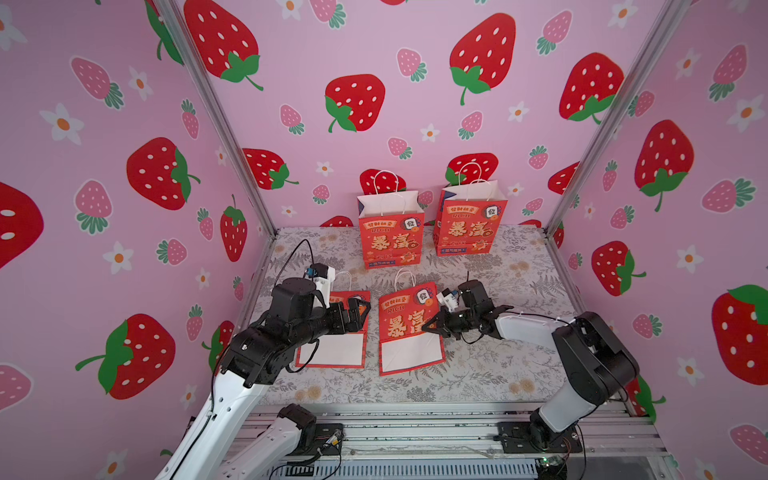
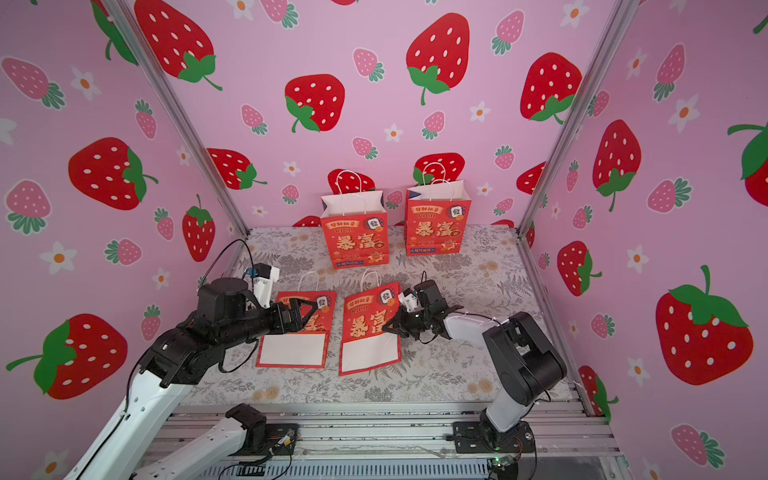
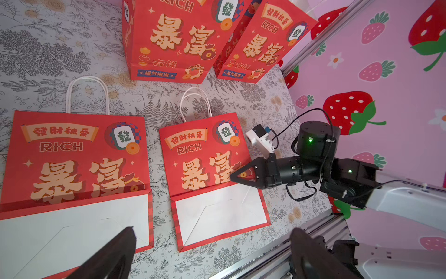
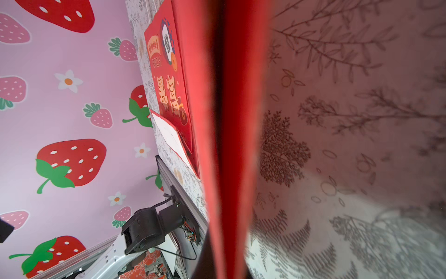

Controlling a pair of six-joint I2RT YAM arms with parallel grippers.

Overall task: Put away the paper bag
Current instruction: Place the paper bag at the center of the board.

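Operator: What is covering the surface [image 1: 498, 374]?

Technician: A grey floral cloth [image 1: 519, 266] is lying flat across it.

Operator: What is enclosing it?

Technician: Pink strawberry-print walls [image 1: 374, 50] are standing on three sides, and aluminium posts [image 1: 218, 108] are running up both back corners. Slotted metal rails [image 1: 415, 428] are lying along the front edge. A small circuit board [image 1: 548, 461] is glowing green beside them.

In both top views we look steeply down over the whole bench [image 1: 498, 374] from its front. Our left wrist view shares the flat paper bag [image 3: 210, 169], nearer; our right wrist view hugs its red edge.
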